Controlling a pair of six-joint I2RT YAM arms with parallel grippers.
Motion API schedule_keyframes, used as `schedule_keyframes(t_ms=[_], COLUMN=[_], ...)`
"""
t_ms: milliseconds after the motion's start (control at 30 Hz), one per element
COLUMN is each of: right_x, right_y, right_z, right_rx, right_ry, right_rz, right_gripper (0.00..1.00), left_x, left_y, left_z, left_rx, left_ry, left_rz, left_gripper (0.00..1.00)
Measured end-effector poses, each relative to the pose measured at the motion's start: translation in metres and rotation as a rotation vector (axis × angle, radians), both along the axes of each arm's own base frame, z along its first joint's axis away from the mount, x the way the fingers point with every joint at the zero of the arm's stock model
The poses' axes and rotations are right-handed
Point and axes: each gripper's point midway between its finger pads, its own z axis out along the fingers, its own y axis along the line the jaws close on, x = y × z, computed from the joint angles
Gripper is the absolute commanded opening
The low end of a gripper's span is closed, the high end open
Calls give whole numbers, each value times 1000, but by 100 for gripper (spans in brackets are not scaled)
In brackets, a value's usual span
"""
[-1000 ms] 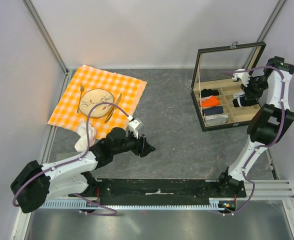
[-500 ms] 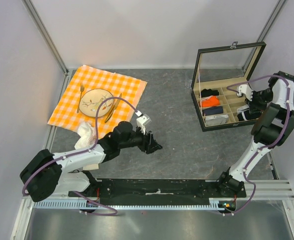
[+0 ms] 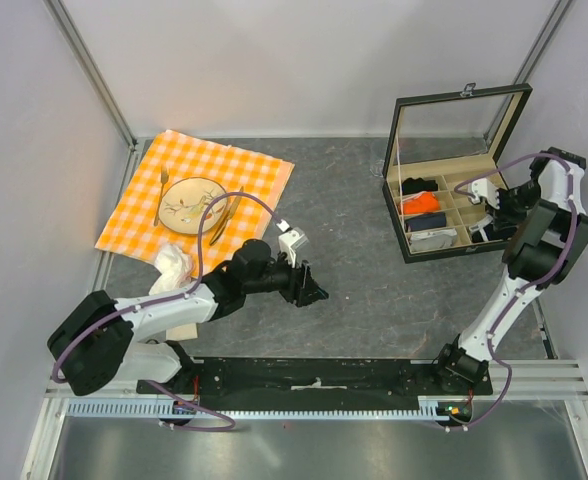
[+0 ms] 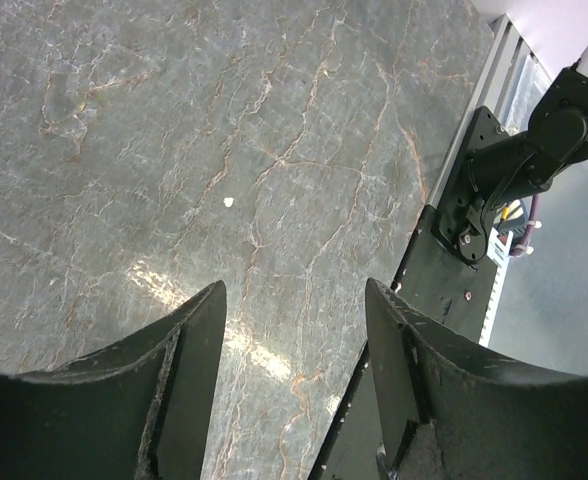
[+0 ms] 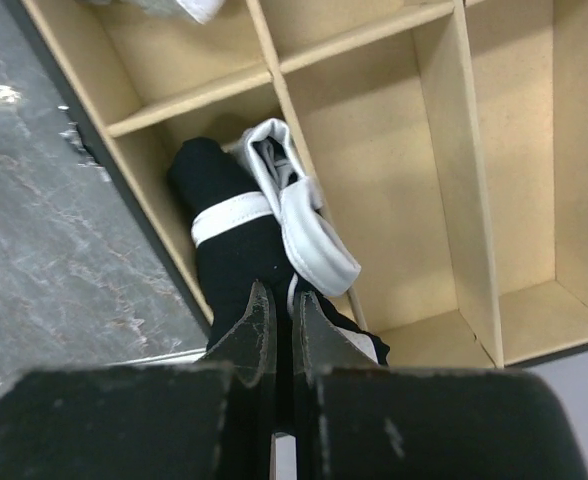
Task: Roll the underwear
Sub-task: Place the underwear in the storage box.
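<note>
The underwear is a black bundle with a white waistband, folded over on itself. It lies in a near right compartment of the wooden divider box. My right gripper is shut on its black fabric, with the jaws nearly together. In the top view the right gripper reaches into the box at the right, and the underwear shows just under it. My left gripper is open and empty over the bare stone table top near the middle; the left wrist view shows only table between the fingers.
The box's glass lid stands open at the back. Its left compartments hold a black roll, an orange roll, a dark blue one and a grey one. An orange checked cloth with plate and cutlery lies at the left, with a white cloth near it.
My right gripper has lowered the underwear from above the box into a near compartment at the box's right. My left arm has reached further right over the table, still open.
</note>
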Motion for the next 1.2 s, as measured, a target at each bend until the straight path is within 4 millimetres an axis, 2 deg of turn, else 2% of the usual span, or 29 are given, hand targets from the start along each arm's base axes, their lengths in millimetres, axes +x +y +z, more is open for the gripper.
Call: schedule_keyframes(t_ms=[200, 300, 367, 600, 700, 900, 1067, 1167, 1200], right_x=[12, 13, 13, 9, 9, 8, 16, 17, 18], right_y=[-10, -12, -14, -20, -24, -26, -26, -23, -22], right_z=[-22, -26, -29, -33, -31, -16, 6, 17, 19], right_rx=[5, 10, 7, -13, -8, 27, 39, 44, 45], right_ry=[19, 33, 45, 73, 70, 59, -6, -32, -37], right_rz=[6, -7, -22, -90, -129, -195, -216, -222, -223], right_gripper=[0, 8, 19, 48, 55, 58, 55, 44, 35], left_x=[2, 3, 3, 2, 0, -1, -3, -5, -6], left_y=[-2, -3, -4, -3, -1, 1, 3, 5, 6], left_z=[3, 5, 7, 4, 2, 10, 25, 29, 30], left_rx=[-3, -5, -7, 6, 14, 3, -26, -31, -30], left_ry=[2, 0, -1, 10, 18, 8, -17, -22, -23], left_rz=[-1, -2, -2, -1, -1, -2, -2, -2, -1], left_gripper=[63, 63, 63, 63, 63, 62, 62, 62, 62])
